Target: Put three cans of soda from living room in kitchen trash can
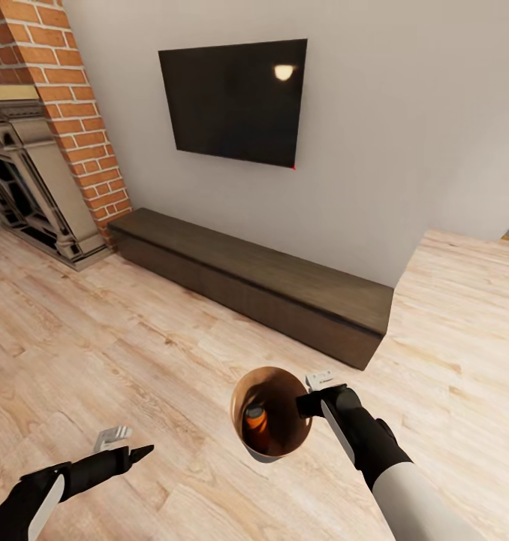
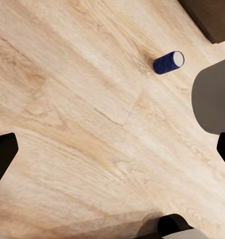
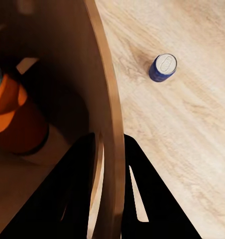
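Observation:
My right gripper [image 1: 308,399] is shut on the rim of the copper-brown trash can [image 1: 238,394], holding it above the light wood floor of the living room. In the right wrist view its fingers [image 3: 142,199] pinch the bin's wall [image 3: 67,69]. An orange soda can [image 1: 256,421] lies inside the bin [image 3: 15,122]; I cannot tell whether a second one is there. The dark blue can [image 3: 163,67] with its silvery top sits on the floor below, also in the left wrist view [image 2: 168,62]. My left gripper [image 1: 127,445] hangs open and empty at the lower left.
A long low dark-wood cabinet [image 1: 269,289] runs along the wall under the black television [image 1: 236,101]. The red-brick fireplace [image 1: 37,180] stands at the far left. A wall corner [image 1: 408,255] juts out on the right, with floor beyond it.

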Motion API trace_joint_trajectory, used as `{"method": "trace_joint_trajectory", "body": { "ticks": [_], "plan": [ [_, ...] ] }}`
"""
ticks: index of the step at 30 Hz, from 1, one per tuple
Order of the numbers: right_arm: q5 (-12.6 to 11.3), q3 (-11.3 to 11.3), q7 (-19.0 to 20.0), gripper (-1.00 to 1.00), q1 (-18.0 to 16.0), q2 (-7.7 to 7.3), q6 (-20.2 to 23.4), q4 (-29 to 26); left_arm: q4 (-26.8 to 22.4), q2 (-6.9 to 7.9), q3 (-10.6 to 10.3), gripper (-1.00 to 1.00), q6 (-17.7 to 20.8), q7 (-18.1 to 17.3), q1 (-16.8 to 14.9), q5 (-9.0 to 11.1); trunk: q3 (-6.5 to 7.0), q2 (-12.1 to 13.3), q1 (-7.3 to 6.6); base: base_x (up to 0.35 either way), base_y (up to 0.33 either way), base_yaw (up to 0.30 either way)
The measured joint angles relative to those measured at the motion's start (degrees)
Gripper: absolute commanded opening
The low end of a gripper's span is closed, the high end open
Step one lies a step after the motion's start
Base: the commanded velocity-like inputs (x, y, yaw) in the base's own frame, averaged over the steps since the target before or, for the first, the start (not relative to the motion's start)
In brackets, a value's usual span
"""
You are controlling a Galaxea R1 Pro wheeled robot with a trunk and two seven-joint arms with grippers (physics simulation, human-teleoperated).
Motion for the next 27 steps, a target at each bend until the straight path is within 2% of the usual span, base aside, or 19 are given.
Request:
{"method": "trace_joint_trajectory", "body": {
  "ticks": [7,27],
  "plan": [
    [0.1,0.0,-0.1,-1.0,0.0,-0.01,0.0,0.0,0.0,-0.8,0.1,1.0,0.0,0.0,0.0,0.0,0.2,0.0,0.0,0.0,0.0,0.0],
    [0.0,0.0,-0.1,-1.0,0.0,0.04,-0.1,0.0,0.0,-0.85,0.1,1.0,0.0,0.0,0.0,0.0,2.08,0.0,0.0,0.0,0.0,0.0]
  ]
}}
